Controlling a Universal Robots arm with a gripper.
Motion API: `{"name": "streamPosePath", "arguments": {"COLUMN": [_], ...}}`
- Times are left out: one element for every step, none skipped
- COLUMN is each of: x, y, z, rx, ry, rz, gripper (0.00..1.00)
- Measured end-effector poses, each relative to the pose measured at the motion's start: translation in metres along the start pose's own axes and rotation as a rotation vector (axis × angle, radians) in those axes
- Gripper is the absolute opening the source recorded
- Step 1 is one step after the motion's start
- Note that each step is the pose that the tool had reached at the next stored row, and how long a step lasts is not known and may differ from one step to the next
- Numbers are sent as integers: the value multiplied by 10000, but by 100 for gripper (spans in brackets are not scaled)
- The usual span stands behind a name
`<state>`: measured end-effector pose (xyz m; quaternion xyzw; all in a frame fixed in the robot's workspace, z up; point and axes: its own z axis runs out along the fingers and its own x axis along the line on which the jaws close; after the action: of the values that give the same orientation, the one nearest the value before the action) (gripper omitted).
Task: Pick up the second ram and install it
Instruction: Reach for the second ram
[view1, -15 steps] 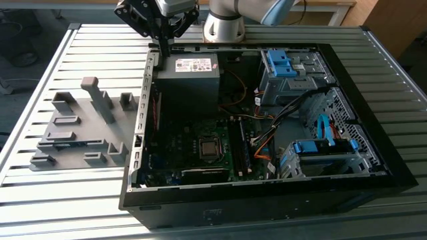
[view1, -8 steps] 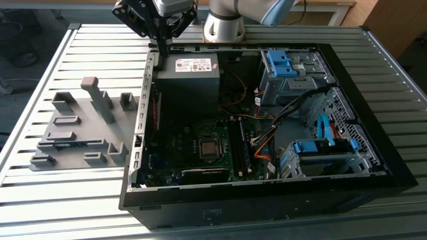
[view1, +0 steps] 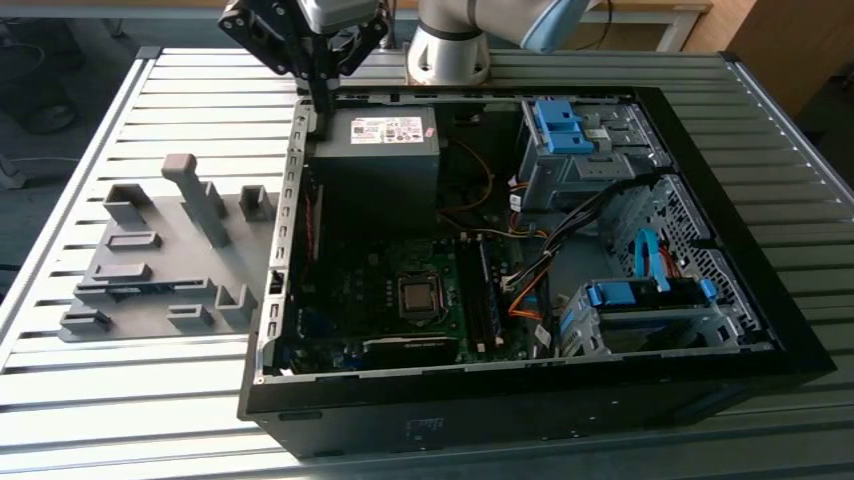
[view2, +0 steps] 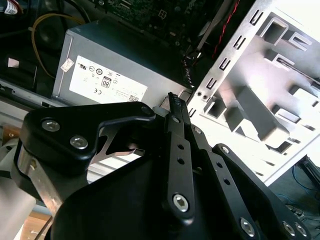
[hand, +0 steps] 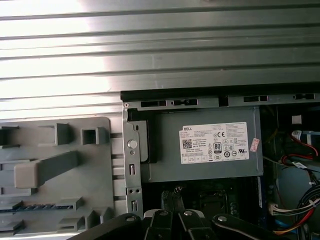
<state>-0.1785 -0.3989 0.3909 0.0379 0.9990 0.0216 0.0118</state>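
Tool closed, empty | first wrist view: second ram slotted in fixture

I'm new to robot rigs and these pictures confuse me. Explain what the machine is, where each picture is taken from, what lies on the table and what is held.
One robot arm stands at a slatted metal table. The exterior view looks on from off the arm; both wrist views ride near its gripper. On the table lie an open computer case and a grey fixture plate; a thin blue-green strip in one slot looks like the second ram. The gripper, shut and holding nothing, hangs at the case's rim beside its grey power supply.
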Motion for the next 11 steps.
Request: {"name": "streamPosePath", "arguments": {"x": [4, 8, 12, 16, 20, 23, 27, 30, 33, 37, 39], "y": [0, -1, -1, -1, -2, -2, -2, -2, -3, -3, -3], "z": [1, 1, 1, 1, 2, 2, 2, 2, 3, 3, 3], "rx": [0, -1, 0, 0, 0, 0, 0, 0, 0, 0, 0], "ry": [0, 1, 1, 2, 2, 3, 3, 5, 5, 6, 7], "rz": [0, 0, 0, -1, -1, 0, 0, 0, 0, 0, 0], "gripper": [11, 11, 11, 11, 11, 11, 11, 11, 11, 11, 11]}}
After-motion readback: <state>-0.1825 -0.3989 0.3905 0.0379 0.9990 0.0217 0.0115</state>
